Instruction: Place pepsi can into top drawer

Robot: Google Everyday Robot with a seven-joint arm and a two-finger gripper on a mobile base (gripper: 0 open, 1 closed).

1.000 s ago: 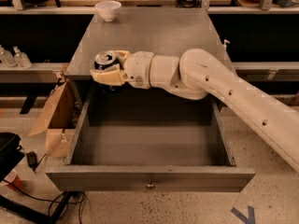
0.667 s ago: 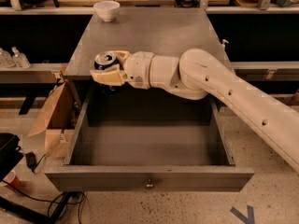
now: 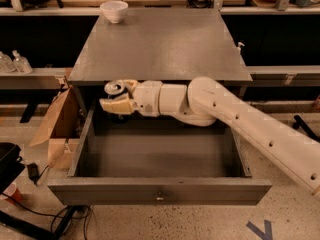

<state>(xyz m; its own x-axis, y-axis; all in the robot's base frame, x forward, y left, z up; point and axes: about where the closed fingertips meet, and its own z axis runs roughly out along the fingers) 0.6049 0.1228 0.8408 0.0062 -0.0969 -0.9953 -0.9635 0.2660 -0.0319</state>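
The pepsi can (image 3: 114,88) shows mostly its silver top with the pull tab. The dark body below it is in shadow and partly covered. It sits upright, or nearly so, in the hand (image 3: 120,97), whose pale tan fingers (image 3: 115,105) are clamped on its sides. Can and hand hang over the back left corner of the open top drawer (image 3: 160,190), just under the front edge of the bench (image 3: 160,44). The can is not touching the drawer floor.

Compared with a second ago, the hand and can sit lower. They were level with the bench's front edge then and are now below it, within the drawer opening. The white arm (image 3: 240,124) slants in less steeply from the right.

The drawer is pulled fully out, grey inside and out, with a small round knob (image 3: 159,197) centred on its front. A white bowl (image 3: 114,11) stands at the far left corner of the grey bench top. An open cardboard box (image 3: 57,124) leans beside the cabinet on the left. Clear bottles (image 3: 14,62) stand on a low shelf behind it. The floor is speckled, with black cables (image 3: 47,219) at lower left and a blue tape mark (image 3: 261,230) at lower right.
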